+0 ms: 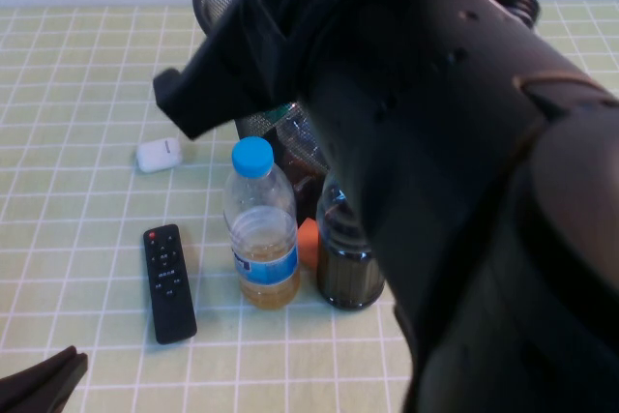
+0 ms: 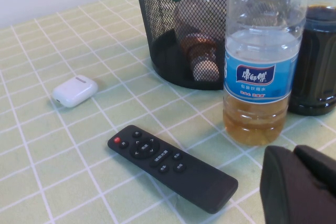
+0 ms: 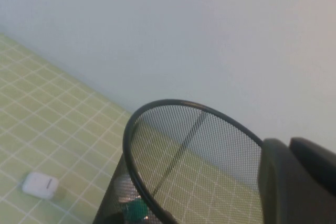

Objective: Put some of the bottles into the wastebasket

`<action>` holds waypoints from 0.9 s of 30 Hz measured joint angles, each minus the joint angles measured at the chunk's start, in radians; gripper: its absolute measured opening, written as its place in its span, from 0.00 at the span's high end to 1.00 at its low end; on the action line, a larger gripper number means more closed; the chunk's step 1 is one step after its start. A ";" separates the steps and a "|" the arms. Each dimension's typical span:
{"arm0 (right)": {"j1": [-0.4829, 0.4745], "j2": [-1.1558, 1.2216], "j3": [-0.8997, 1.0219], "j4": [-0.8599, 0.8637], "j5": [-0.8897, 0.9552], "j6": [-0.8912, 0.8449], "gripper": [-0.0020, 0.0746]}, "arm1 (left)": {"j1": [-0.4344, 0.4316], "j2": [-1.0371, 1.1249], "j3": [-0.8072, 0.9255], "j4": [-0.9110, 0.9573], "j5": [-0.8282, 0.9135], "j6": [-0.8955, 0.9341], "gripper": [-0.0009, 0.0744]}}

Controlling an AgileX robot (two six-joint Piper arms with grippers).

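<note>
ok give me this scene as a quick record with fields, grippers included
surface: green checked cloth
wastebasket: black mesh, bottles lying inside
standing outside: blue-capped bottle; dark-liquid bottle
other items: remote; white earbud case
left gripper: shut, empty, low near the remote
right gripper: shut, empty, above the wastebasket rim

My right gripper [image 3: 296,174] hangs over the wastebasket [image 2: 173,51] at twelve o'clock — bottles [image 2: 202,56] lie inside. Before it stand two bottles; remote [image 1: 169,282] and earbud case [image 1: 158,155] at nine. Left gripper [image 2: 299,182] — seven.
</note>
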 joint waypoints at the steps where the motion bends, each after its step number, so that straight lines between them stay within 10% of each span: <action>1: 0.000 0.000 -0.002 0.010 -0.013 0.000 0.98 | 0.000 0.000 0.000 0.000 0.000 0.000 0.99; 17: -0.049 -0.003 0.024 0.030 0.016 -0.005 0.98 | 0.000 0.000 0.000 0.000 0.000 0.000 0.99; 27: -0.418 -0.308 0.508 0.030 0.764 0.239 0.98 | 0.000 0.000 0.000 0.000 0.000 0.000 0.99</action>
